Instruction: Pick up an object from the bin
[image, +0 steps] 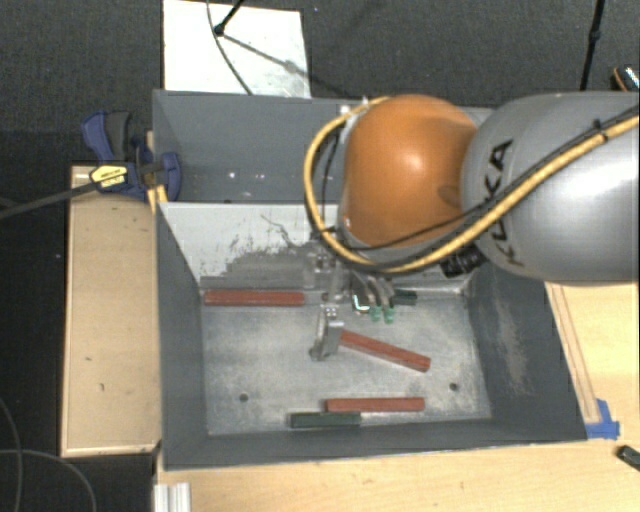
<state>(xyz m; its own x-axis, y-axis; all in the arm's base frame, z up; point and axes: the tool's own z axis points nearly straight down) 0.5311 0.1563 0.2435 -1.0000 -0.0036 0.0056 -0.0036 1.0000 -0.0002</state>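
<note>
Closest to us, the arm's orange cover (405, 170) reaches in from the right above the bin (180, 360), with a yellow-and-black cable (312, 190) looped round it. Below the cover we see the gripper (326, 340) low over the middle of the floor; we cannot tell whether it is open or closed. A red-brown bar (385, 352) lies in the middle of the bin, slanting down to the right, its left end just beside the gripper's tip. A second red-brown bar (255, 297) lies flat at the far left, against the far wall. Along the near wall lie a third red-brown bar (375, 405) and, just left of it, a dark green bar (322, 421).
</note>
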